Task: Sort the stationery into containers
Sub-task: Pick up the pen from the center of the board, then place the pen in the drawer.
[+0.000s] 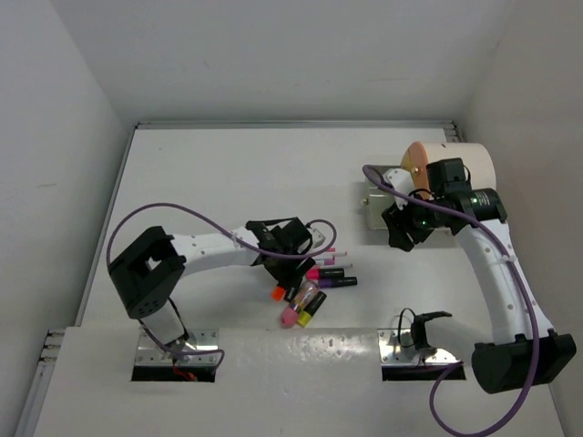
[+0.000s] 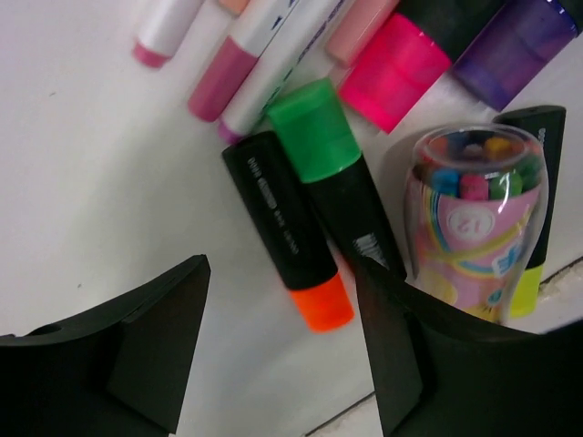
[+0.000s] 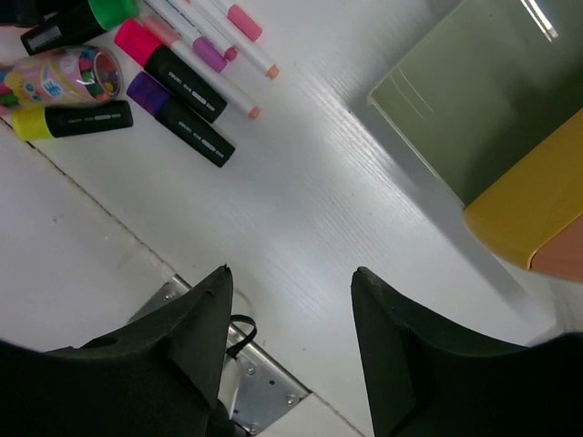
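Note:
The stationery lies in a pile at the table's middle. In the left wrist view I see an orange-capped highlighter, a green one, a pink one, a purple one, a yellow one, a clear tube of coloured bits and white pens with pink marks. My left gripper hangs open low over the pile, the orange cap end between its fingers, untouched. My right gripper is open and holds nothing, over bare table near the cream drum container.
An olive-green flat tray lies beside the drum's orange end. Metal base plates sit at the near edge, with a step in the table surface just before the pile. White walls close in the table on three sides.

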You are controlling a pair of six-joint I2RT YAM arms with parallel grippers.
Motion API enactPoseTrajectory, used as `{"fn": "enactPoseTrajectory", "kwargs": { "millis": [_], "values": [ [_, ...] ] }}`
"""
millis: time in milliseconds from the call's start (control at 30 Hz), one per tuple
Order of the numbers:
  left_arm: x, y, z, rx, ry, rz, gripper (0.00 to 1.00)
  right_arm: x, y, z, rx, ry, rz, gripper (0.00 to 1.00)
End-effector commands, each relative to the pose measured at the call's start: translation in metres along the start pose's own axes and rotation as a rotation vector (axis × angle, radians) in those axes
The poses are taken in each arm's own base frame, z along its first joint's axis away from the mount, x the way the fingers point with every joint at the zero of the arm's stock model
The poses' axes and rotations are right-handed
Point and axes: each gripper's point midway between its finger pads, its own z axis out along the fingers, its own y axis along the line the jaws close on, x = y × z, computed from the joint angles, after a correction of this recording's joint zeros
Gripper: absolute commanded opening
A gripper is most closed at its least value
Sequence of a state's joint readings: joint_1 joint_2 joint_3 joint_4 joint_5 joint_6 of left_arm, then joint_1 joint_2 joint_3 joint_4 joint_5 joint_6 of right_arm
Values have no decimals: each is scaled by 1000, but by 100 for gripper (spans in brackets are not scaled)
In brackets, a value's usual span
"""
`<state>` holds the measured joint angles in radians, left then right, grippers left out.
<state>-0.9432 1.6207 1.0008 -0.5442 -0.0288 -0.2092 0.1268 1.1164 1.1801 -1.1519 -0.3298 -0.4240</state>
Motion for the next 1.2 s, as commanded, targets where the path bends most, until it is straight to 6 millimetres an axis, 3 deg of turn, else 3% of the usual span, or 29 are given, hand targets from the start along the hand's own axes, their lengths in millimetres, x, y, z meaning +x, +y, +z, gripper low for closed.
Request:
{"fn": "enactPoseTrajectory", "kwargs": {
  "millis": [0, 200, 367, 500, 667, 767, 800, 900, 967, 1000, 1067, 1100, 1167],
  "values": [
    [-16, -13, 6, 21, -25, -17, 71, -4, -1, -3, 28, -42, -81, 55],
    [-7, -10, 21, 6, 24, -29, 62, 4, 4, 3, 10, -31, -102, 55],
    [0, -2, 26, 9, 44, -54, 44, 7, 9, 8, -6, -26, -108, 55],
    [4, 12, 27, -4, 49, -85, 43, 9, 11, 11, -13, -18, -103, 55],
    [7, 15, 28, 14, 51, -98, 43, 10, 13, 12, -18, -16, -107, 55],
    [3, 15, 28, 23, 39, -98, 32, 10, 16, 15, -25, -19, -109, 55],
    [-6, 19, 25, 26, 21, -107, 21, 10, 17, 16, -27, -16, -111, 56],
    [-40, 26, 2, 103, -117, -162, 13, 14, 17, 17, -22, -4, -103, 57],
    [-65, 31, -25, 160, -232, -193, 2, 15, 17, 16, -14, -10, -101, 57],
    [-88, 28, -47, 204, -316, -181, 0, 15, 19, 14, -7, -22, -96, 57],
    [-116, 31, -71, 224, -401, -182, 0, 13, 17, 16, 11, -49, -87, 57],
    [-147, 33, -96, 231, -499, -177, 0, 13, 16, 15, 29, -60, -69, 57],
    [-187, 34, -122, 273, -624, -184, 0, 7, 11, 13, 73, -114, -59, 56]
  ]
}}
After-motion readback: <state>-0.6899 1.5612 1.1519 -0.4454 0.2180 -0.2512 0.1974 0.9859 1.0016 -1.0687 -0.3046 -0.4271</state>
